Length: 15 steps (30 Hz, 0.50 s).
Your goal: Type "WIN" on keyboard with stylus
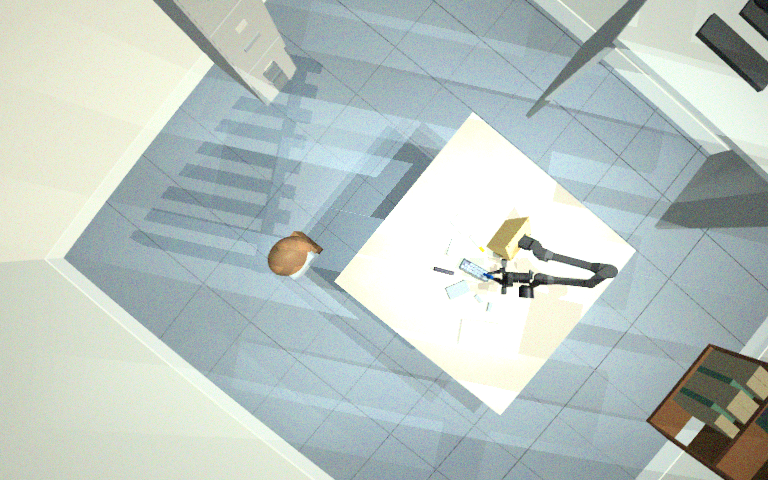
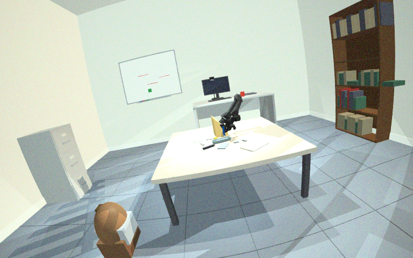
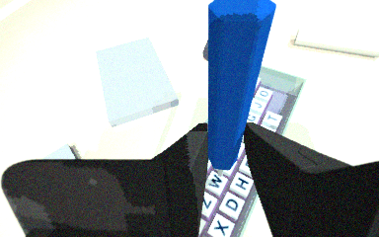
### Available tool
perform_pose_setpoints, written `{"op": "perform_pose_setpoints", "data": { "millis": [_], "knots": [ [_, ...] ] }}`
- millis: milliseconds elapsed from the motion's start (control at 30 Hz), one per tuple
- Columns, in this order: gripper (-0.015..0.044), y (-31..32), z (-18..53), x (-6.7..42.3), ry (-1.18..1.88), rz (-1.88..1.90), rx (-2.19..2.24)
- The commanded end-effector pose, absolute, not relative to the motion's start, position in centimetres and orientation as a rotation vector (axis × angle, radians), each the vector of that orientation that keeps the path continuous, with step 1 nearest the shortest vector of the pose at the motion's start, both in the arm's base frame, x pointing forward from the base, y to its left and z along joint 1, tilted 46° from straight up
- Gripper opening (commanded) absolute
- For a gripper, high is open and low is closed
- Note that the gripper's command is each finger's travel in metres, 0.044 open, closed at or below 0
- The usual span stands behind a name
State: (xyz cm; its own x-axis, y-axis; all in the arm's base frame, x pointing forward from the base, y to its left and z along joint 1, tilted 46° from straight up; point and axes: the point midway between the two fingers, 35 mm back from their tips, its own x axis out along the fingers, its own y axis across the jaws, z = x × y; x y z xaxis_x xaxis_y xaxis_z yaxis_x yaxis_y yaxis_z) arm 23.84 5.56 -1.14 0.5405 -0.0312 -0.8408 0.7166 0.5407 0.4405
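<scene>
I have the gripper point(image 3: 224, 148) clamped narrowly on the blue stylus point(image 3: 237, 74), gripped well up its shaft so the tip reaches down past the black fingers to the keys. It stands over the keyboard point(image 3: 270, 106) on the tabletop point(image 2: 202, 163), tip just above the W key point(image 3: 216, 181). I judge W comes first.

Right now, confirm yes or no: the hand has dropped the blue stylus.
No, the hand grips the blue stylus upright over the keyboard.
</scene>
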Motion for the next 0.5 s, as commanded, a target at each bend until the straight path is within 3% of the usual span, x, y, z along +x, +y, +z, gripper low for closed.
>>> {"op": "perform_pose_setpoints", "data": {
  "millis": [0, 267, 367, 467],
  "knots": [
    [0.0081, 4.76, -0.16, 24.16, 0.891, -0.519, 0.899],
    [0.0083, 3.95, 0.32, 24.02, 0.890, -0.527, 0.897],
    [0.0063, 3.95, 0.32, 24.02, 0.890, -0.527, 0.897],
    [0.0000, 3.82, 0.15, 24.22, 0.891, -0.528, 0.897]
  ]
}}
